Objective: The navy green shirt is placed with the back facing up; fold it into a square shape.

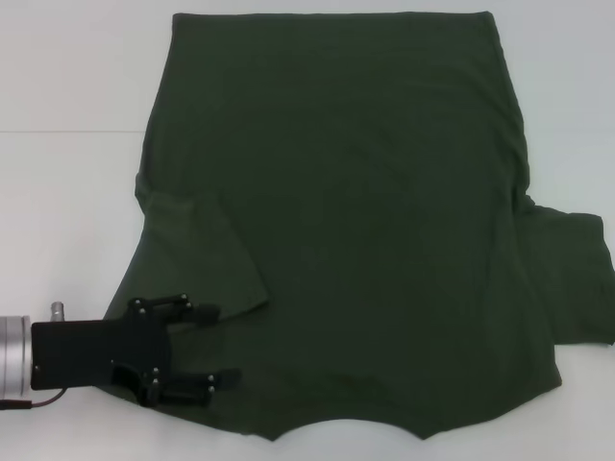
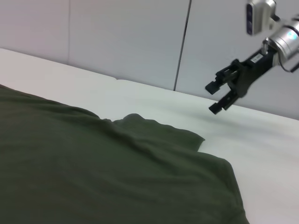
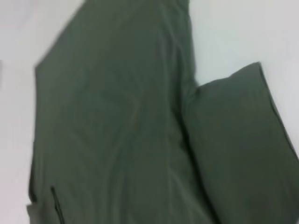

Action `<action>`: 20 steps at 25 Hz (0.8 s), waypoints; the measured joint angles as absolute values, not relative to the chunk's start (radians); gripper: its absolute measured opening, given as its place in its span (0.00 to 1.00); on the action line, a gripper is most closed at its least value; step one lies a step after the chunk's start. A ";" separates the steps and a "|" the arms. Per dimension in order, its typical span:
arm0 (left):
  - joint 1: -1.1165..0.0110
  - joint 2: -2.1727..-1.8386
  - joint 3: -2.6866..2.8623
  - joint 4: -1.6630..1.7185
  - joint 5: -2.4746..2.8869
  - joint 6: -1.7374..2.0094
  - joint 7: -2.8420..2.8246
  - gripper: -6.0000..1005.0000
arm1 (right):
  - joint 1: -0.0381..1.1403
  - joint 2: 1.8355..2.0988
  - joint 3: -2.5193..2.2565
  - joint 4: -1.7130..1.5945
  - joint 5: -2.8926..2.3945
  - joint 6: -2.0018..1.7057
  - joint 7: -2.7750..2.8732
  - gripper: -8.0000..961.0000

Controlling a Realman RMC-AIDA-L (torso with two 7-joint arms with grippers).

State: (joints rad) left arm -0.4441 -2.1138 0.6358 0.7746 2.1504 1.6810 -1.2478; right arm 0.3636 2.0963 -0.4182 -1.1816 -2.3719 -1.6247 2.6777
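Reaching in from the left edge of the head view, the left gripper (image 1: 207, 346) lies low over the near left corner of the large dark olive-green short-sleeved cotton shirt (image 1: 356, 221). Its two black fingers are spread well apart and point toward the middle of the cloth; nothing is held between them. Just beyond them the left sleeve (image 1: 207, 254) is already folded inward onto the body of the shirt. The garment itself is spread nearly flat, plain side up, across the white table (image 1: 58, 211), its curved neckline at the near edge and its straight hem at the far edge. Farther right, the right sleeve (image 1: 572, 279) still lies out flat on the table. The right gripper (image 2: 226, 91), seen only from the left wrist camera, hangs in the air beyond that sleeve, well apart from the cloth, its fingers parted and empty.

I judge the fabric light, soft and limp: it will sag and wrinkle rather than hold a crease. The best holds look like pinches at an edge, such as the sleeve hem or shoulder seam, lifting only a little.
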 joint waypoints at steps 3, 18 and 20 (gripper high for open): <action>-0.445 -2.114 0.631 0.774 2.145 1.677 -1.248 0.88 | 0.313 2.095 -0.390 -1.091 -2.293 -1.580 2.633 0.96; -0.445 -2.117 0.630 0.774 2.140 1.670 -1.249 0.88 | 0.284 2.079 -0.158 -0.774 -2.219 -1.509 2.454 0.96; -0.445 -2.117 0.630 0.774 2.140 1.670 -1.247 0.88 | 0.281 2.078 -0.154 -0.771 -2.219 -1.504 2.453 0.96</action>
State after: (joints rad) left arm -0.4449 -2.1169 0.6304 0.7739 2.1398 1.6698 -1.2470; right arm 0.2808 2.0785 -0.1537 -0.7713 -2.2186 -1.5039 2.4534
